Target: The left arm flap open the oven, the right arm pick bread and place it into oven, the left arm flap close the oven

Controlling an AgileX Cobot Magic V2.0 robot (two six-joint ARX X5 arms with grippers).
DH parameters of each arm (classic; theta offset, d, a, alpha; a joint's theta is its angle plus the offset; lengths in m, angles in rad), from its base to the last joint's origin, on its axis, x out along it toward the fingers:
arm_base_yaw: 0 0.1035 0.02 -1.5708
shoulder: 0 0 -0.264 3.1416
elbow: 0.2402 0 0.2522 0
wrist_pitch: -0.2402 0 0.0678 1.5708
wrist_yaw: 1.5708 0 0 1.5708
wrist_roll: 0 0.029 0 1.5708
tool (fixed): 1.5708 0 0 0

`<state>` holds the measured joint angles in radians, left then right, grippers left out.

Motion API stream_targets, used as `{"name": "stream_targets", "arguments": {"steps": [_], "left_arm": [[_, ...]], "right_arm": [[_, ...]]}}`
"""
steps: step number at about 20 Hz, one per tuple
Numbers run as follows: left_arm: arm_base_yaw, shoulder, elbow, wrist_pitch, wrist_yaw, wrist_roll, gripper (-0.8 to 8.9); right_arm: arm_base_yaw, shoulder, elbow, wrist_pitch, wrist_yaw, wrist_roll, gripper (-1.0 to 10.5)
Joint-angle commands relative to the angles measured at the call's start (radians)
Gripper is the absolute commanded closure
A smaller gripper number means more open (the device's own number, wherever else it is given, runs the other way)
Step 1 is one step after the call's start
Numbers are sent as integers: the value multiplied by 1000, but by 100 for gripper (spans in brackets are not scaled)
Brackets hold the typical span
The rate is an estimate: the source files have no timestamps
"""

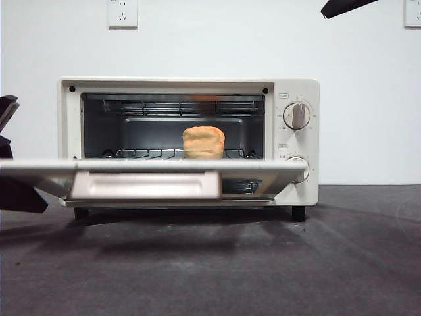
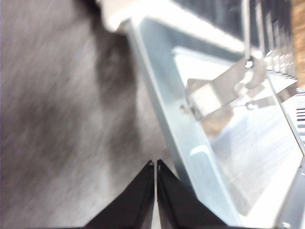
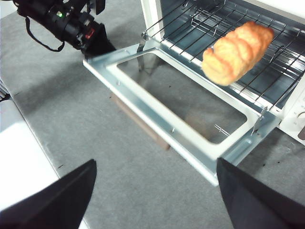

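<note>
With the bread on the rack, we see our left gripper, jaws together, beside the lowered door; a glancing push could slip off. Our right gripper waits with jaws apart.

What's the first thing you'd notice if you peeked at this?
The golden bread sitting on the wire rack inside the cream-white oven, right in the middle of the table. The oven's door hangs wide open toward the front. The left arm, jaws shut, is moving at the door's side edge, and the right arm, jaws open, hangs back above the table in front of the oven.
</note>
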<state>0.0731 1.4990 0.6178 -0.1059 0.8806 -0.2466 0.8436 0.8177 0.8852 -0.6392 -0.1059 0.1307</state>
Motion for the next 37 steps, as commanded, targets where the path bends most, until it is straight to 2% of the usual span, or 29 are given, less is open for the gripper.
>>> {"name": "stream_targets", "arguments": {"steps": [1,7,15,20,23,27,32,37], "left_arm": [[-2,13,10,75,64,-46,798],[35,13,10,224,64,-134,798],[60,13,10,511,64,-320,798],[55,-7,10,511,89,-331,798],[39,-98,10,483,59,-330,797],[8,-299,14,369,-39,-293,797],[-72,-571,99,-34,-237,-92,797],[-163,-728,232,-354,-407,51,797]], "right_arm": [[10,4,10,10,1,-3,546],[10,4,10,10,1,4,546],[10,4,10,10,2,15,546],[10,4,10,10,5,15,546],[10,5,10,10,29,15,546],[10,5,10,18,35,14,546],[10,5,10,63,35,11,546],[10,5,10,85,35,11,546]]}}
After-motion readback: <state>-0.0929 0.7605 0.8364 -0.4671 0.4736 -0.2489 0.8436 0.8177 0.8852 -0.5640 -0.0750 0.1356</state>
